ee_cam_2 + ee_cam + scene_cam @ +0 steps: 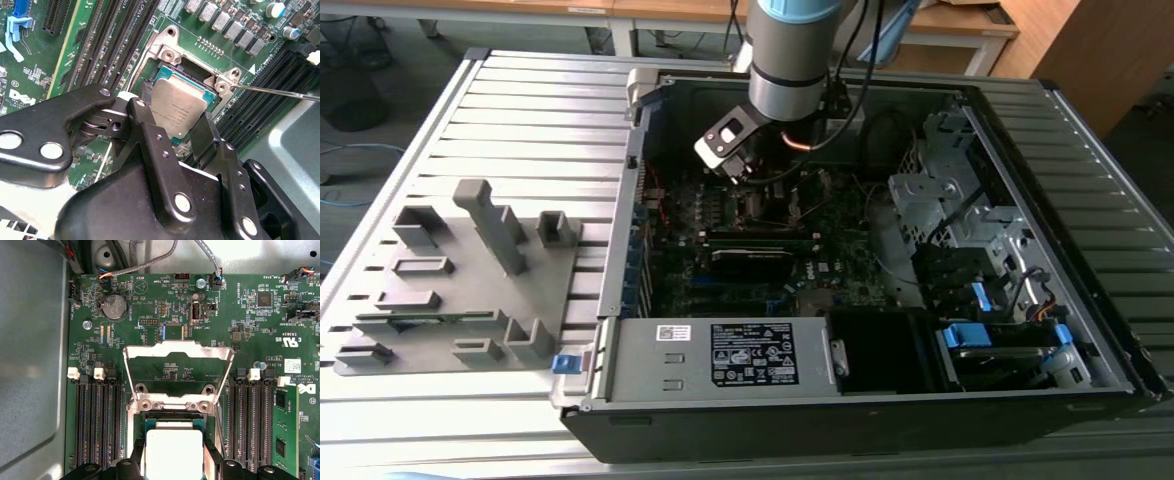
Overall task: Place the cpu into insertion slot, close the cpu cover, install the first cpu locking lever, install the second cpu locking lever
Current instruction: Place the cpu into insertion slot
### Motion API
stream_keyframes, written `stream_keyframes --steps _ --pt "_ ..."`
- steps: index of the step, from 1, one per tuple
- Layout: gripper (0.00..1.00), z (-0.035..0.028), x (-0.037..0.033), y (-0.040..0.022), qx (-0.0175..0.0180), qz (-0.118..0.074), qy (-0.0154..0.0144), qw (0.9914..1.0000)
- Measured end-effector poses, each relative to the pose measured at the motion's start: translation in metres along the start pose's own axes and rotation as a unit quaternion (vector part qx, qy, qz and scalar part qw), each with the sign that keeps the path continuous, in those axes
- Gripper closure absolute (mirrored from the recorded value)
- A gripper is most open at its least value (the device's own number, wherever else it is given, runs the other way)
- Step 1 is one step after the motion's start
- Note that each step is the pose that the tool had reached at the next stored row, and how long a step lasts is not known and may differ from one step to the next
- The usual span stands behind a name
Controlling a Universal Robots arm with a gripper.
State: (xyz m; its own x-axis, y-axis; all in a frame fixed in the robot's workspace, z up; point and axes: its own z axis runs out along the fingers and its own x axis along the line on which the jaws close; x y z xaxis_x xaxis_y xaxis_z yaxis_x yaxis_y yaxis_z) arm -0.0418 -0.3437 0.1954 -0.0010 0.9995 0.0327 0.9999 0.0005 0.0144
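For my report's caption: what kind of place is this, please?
Likely a robotics lab: the gripper holds the cpu inside an open computer case on a slatted metal table, with wooden desks beyond.

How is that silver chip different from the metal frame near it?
The cpu is a solid plate; the cover is a frame with a big window. The cpu sits in the gripper, over the slot; the cover stands swung open, untouched. Both are silver and roughly square.
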Motion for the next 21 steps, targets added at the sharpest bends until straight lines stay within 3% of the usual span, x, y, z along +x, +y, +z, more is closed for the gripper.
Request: stream_keyframes --steps 21 --pt "0.46 0.0012 -0.0001 0.0006 -0.0001 0.004 -0.0001 0.99999"
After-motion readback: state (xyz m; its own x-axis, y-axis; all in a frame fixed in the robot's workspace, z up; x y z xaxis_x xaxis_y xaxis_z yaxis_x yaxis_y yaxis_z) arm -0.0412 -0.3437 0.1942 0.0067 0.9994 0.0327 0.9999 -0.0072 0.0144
